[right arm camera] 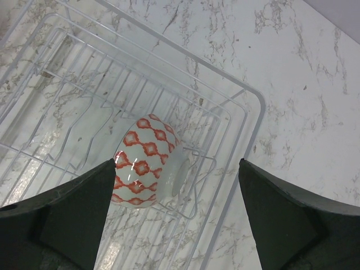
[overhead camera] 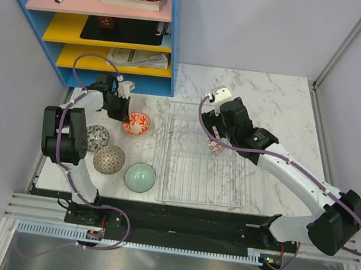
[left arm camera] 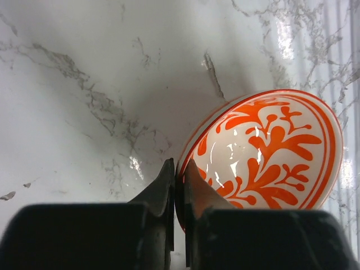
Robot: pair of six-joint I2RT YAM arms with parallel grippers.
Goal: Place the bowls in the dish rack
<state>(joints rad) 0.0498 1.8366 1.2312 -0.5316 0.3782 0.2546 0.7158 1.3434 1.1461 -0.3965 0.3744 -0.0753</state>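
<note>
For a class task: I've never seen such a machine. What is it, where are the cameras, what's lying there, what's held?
Two robot arms on a marble table. One picture looks down from above; the other two come from a camera on each wrist. The left gripper pinches the rim of the orange floral bowl. The right gripper hangs open over a red-and-white bowl lying in the dish rack. A grey bowl, a brown bowl and a green bowl sit left of the rack.

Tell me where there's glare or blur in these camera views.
Left wrist: white glare spots on the orange floral bowl, washed-out marble at top right. Right wrist: the dark fingers look soft; small highlights on the red-patterned bowl. Top external: even, sharp.
</note>
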